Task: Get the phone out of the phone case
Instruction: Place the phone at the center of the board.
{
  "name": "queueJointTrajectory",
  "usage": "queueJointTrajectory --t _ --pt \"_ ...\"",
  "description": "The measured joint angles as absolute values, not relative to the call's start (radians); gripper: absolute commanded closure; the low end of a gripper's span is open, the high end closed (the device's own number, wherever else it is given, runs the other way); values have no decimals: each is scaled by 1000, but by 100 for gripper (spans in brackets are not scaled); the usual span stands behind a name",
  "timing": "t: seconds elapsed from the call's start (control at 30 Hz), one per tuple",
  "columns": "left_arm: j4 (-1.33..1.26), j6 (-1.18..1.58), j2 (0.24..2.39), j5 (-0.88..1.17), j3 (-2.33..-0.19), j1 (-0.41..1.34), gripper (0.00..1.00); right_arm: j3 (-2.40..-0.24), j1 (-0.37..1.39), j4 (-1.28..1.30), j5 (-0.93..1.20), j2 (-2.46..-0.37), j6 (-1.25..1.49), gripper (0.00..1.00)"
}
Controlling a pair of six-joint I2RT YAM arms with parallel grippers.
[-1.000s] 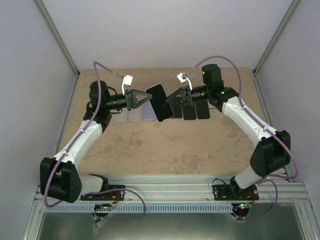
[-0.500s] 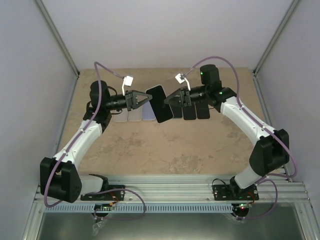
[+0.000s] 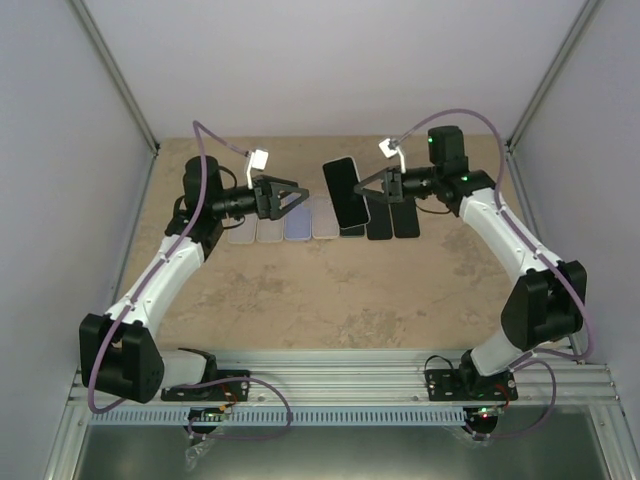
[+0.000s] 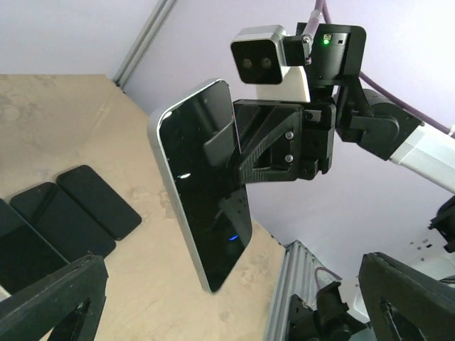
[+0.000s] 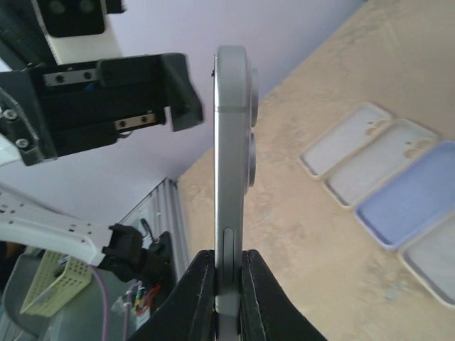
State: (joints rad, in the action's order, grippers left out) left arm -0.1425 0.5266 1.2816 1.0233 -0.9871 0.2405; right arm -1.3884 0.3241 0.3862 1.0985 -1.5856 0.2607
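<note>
Between our two pincers a gap has opened: our left pincer (image 3: 300,190) has just let go and stands released, while our right pincer (image 3: 365,188) stays clenched on the phone (image 3: 346,192), edge-up above the desk (image 3: 300,290). Its silver rim looks bare; removal seems done.

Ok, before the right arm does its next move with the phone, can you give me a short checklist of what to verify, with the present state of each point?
1. Right gripper shut on the phone: ok, its fingers clamp both faces and the phone is in the air.
2. Left gripper open and apart from the phone: ok.
3. No case around the phone: ok, the right wrist view shows its bare metal edge and camera bumps.
4. Empty cases flat on the table: ok, in one row.
5. Free spot beside the dark phones: cannot tell, the held phone covers part of that row.
</note>
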Motion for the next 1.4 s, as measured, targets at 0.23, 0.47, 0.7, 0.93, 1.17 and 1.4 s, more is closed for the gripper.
queueJointTrajectory --t 0.23,0.47,0.7,0.93,1.17,1.4 --pt "-51 447 1286 982 -1011 241 1 -1389 178 509 1062 -1589 131 99" --pt "2 402 1286 960 -1011 241 1 -1391 13 639 1007 -1644 -30 99" --pt "5 396 1286 958 -1011 241 1 -1459 -162 774 980 -1811 -176 99" --pt "6 396 1285 951 -1009 241 1 -1548 -247 877 962 -1978 -276 99" --pt "1 397 1285 946 -1007 241 1 -1608 -272 914 923 -2049 -311 99" --pt "1 396 1274 939 -995 241 1 -1666 -274 926 905 -2141 -327 99"
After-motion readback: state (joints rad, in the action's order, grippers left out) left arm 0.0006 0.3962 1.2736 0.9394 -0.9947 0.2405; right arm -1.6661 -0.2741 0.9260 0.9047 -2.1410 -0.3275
